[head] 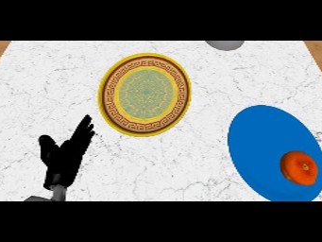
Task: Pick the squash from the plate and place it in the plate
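Desk (191, 179): white marble look with grey veins, smooth, with wood grain showing past its far corners. Blue plate (261, 137): plain, matt, plastic-like. Patterned plate (145, 94): glazed-ceramic look, gold rim, brown key-pattern band, green centre. Squash (300, 167): orange-red skin, slight sheen. Left robot hand (62, 158): matt black, no highlights.

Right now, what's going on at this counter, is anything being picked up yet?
Nothing is being handled yet. The orange squash lies on the blue plate at the right of the marble counter, toward that plate's near edge. The patterned yellow plate sits bare farther back, left of centre. The left hand rests open at lower left, fingers up, touching nothing. The right hand is out of view. A grey object shows at the counter's far edge.
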`<state>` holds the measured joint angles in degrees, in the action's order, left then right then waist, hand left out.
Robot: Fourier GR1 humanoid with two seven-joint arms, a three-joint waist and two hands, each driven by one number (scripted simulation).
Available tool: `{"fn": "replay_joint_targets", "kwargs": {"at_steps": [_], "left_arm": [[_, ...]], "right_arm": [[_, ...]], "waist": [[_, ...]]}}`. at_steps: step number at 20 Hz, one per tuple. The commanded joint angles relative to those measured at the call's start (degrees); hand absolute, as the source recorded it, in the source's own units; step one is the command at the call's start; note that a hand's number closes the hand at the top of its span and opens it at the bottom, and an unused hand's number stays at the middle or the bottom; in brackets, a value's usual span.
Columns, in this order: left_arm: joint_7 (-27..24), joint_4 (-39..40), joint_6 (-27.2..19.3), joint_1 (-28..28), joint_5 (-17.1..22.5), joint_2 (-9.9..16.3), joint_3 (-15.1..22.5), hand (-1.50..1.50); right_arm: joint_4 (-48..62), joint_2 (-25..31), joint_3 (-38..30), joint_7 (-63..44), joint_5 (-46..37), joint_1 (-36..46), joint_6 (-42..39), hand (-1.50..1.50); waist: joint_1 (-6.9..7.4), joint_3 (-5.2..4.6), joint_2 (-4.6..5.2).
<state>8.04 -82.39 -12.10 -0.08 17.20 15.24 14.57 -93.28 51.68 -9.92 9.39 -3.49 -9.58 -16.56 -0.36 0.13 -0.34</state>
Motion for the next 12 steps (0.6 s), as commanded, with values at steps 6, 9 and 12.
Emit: {"fn": "replay_joint_targets", "kwargs": {"at_steps": [6, 9, 12], "left_arm": [[2.41, -0.41, 3.01, 2.04, -0.11, 0.68, -2.22, 0.00], [-0.74, 5.35, 3.56, -0.28, -2.50, -1.82, -1.75, 0.00], [3.68, 2.80, 2.22, -1.78, -2.60, -2.93, -2.16, 0.00]], "right_arm": [[-4.07, -4.57, 2.74, -6.41, -6.93, -1.57, -3.26, -1.50], [-5.04, -8.32, 5.56, -8.84, -10.50, -0.62, -2.77, -1.50], [-10.28, -10.37, 5.09, -11.92, -11.31, -2.47, -3.89, -1.50]], "waist": [[0.21, -0.14, 0.27], [0.15, -0.15, 0.35], [-0.01, -0.15, 0.30]]}}
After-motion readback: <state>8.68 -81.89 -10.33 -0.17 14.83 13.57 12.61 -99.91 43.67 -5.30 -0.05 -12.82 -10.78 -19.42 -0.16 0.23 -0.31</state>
